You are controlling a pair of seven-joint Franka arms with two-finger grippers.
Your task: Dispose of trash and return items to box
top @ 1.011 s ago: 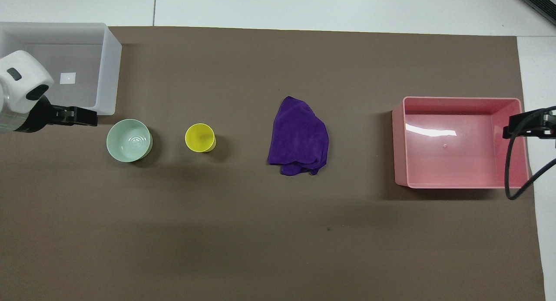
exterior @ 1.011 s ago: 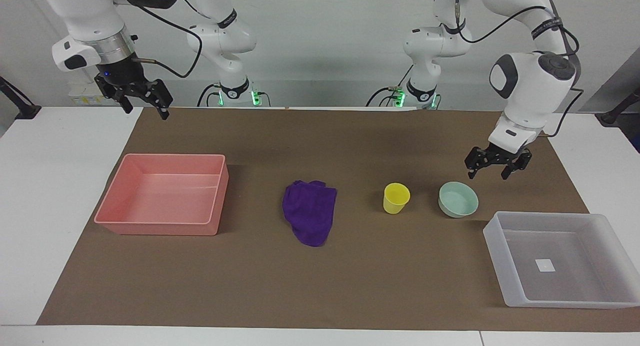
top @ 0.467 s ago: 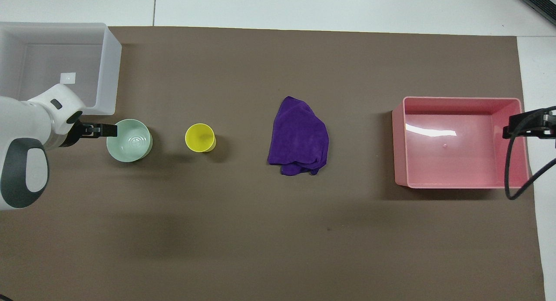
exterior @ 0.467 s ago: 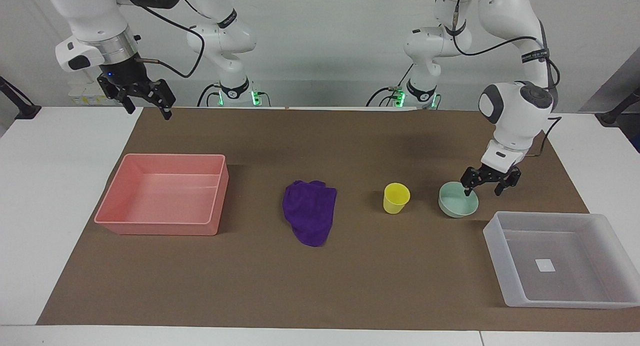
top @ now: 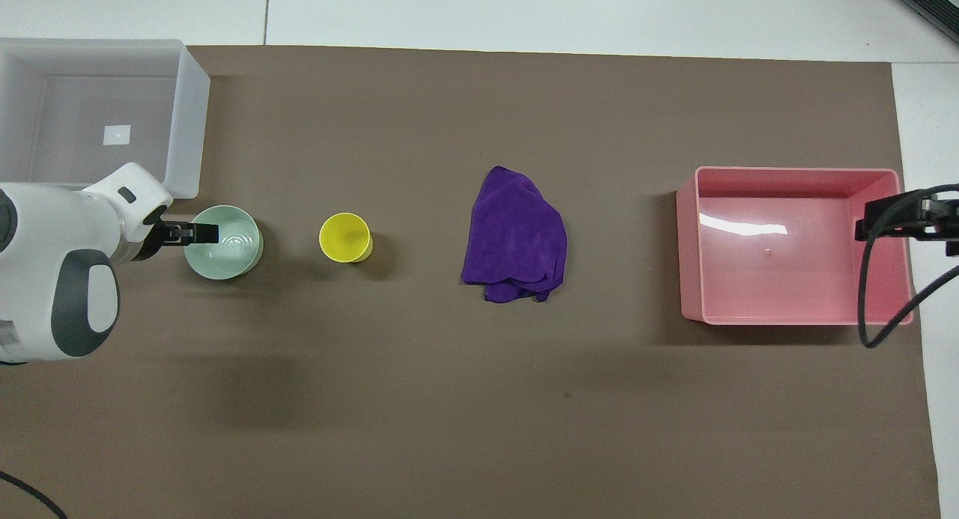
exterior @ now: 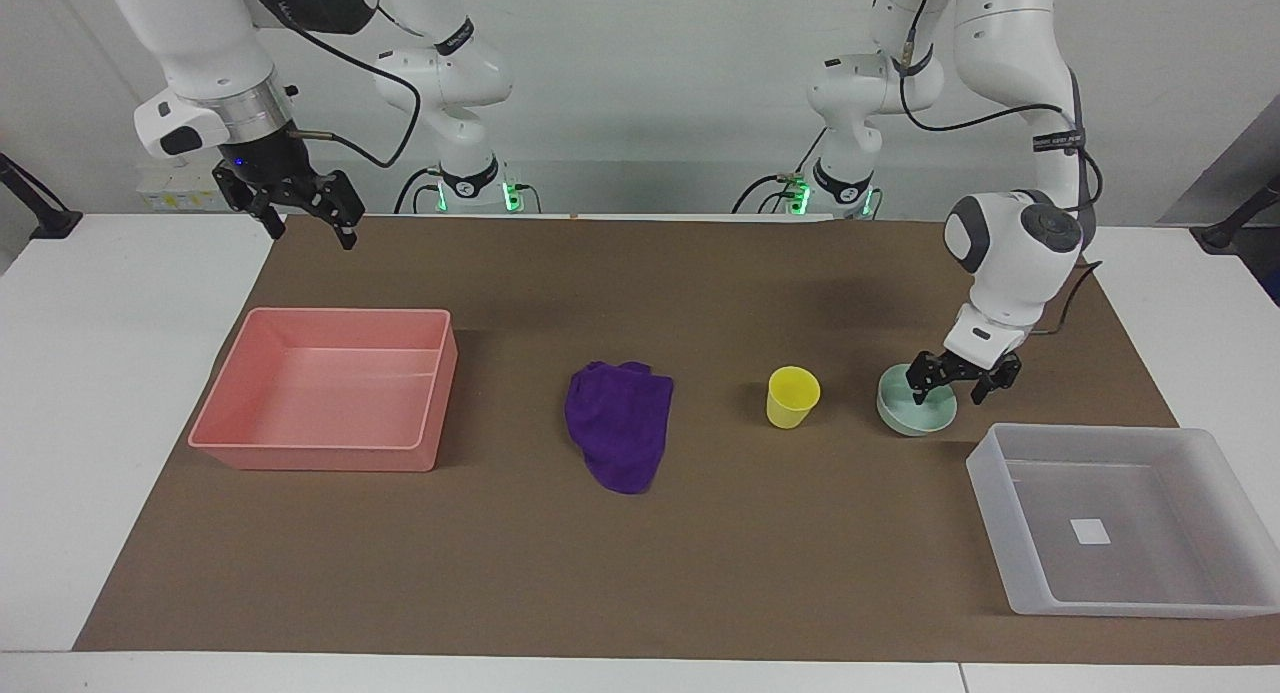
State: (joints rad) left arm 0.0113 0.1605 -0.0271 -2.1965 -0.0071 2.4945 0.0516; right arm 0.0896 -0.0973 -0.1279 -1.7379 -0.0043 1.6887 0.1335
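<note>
On a brown mat (exterior: 620, 573) covering the table, we see the left gripper (exterior: 962, 383) down at the pale mint-green bowl (exterior: 912, 409), toward the left arm's end. Its fingers are spread and straddle the bowl's rim: one finger (exterior: 918, 385) dips inside the bowl, the other (exterior: 985, 386) sits outside the wall. From above, that inner finger (top: 201, 234) reaches over the bowl's (top: 232, 243) edge.

Just beside the bowl stands the yellow cup (exterior: 792, 396), upright. Next along, near the middle of the mat, lies the crumpled purple rag (exterior: 618, 437).

We find the whitish translucent box (exterior: 1010, 543), with a small white label (exterior: 1090, 531) on its bottom, farther from the robots than the bowl.

Toward the right arm's end sits a pink tray (exterior: 300, 458). Our right gripper (exterior: 306, 213) hangs in the air with fingers spread, high over the tray's outer side wall.
</note>
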